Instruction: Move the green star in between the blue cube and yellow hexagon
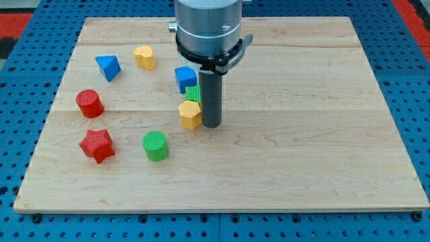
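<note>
Camera view: my tip stands on the wooden board, just right of the yellow hexagon and touching or nearly touching it. There are no fingers on this rig, only the rod, so no grip state applies.

The green star shows only as a small green patch, wedged between the blue cube above and the yellow hexagon below, its right part hidden behind the rod. Its shape cannot be confirmed. By my judgement the task is essentially met; what remains is to draw the rod clear without disturbing the three.

Other items, all well to the view's left and not obstructing: blue triangular block, second yellow block, red cylinder, red star, green cylinder.
</note>
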Robot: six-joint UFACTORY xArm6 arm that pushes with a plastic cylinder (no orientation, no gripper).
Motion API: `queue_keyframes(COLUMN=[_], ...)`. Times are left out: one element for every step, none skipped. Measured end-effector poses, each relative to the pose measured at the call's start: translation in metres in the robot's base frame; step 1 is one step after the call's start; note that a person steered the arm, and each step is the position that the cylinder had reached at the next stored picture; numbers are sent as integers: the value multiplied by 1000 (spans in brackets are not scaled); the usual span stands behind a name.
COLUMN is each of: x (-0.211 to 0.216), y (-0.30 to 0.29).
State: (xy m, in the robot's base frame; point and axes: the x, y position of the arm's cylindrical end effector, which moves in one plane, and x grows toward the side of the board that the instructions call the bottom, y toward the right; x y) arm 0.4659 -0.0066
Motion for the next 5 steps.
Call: queue_keyframes(x=[-15,-23,-32,-35,-36], y=[47,-1,-24,-23,3])
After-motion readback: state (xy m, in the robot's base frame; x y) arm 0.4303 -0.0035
